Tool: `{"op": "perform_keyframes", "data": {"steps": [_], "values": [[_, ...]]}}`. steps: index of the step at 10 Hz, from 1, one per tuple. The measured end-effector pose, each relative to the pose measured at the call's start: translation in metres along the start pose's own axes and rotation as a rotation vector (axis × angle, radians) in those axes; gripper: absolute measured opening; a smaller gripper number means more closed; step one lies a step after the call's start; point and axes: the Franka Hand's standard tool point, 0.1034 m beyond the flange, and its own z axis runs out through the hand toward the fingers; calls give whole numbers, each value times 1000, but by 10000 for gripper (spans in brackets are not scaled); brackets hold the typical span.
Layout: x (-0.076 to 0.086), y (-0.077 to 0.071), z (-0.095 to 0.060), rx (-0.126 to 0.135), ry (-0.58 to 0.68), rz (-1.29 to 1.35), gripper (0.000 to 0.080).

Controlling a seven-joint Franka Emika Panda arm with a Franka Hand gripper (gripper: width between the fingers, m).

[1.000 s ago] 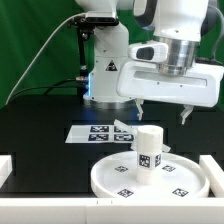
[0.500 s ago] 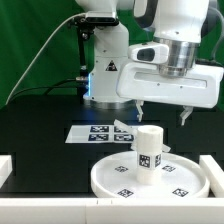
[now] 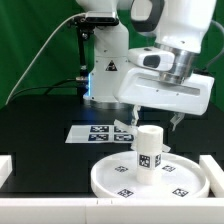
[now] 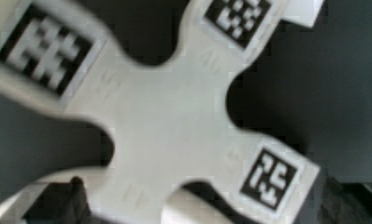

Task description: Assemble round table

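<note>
Just behind the white rail nearest to the exterior camera lies the large round disc. It is white smooth plastic with a raised rim and has small black-and-white square tags on its flat face. It rests on the black matte table. On the disc stands the short post, upright, a white cylinder with a tag on its side.

Behind and above the post hangs my pincer, tilted, with the jaws spread wide. It holds nothing and touches nothing. One finger comes down toward the exterior view's left of the post's top, the other toward its right.

Farther back is the cross-shaped piece, of which white arms show on both sides of the post, partly hidden behind it. It is at the exterior view's right end of the marker board, a thin flat white sheet with tags. I cannot tell if it lies on the board or just beside it. In the wrist view the cross-shaped piece fills the picture, with flat white arms and a tag near three arm ends, but it is blurred and its arms are cut off at the edges.
</note>
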Motion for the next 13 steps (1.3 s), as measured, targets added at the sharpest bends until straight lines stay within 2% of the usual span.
{"op": "perform_keyframes", "data": {"steps": [3, 5, 6, 11, 13], "values": [[0, 1, 0, -7, 3, -19, 648], [2, 3, -4, -56, 18, -91, 648], [6, -4, -8, -73, 51, -128, 648], [7, -3, -6, -66, 62, -125, 648], [7, -3, 2, -75, 105, -150, 648]]}}
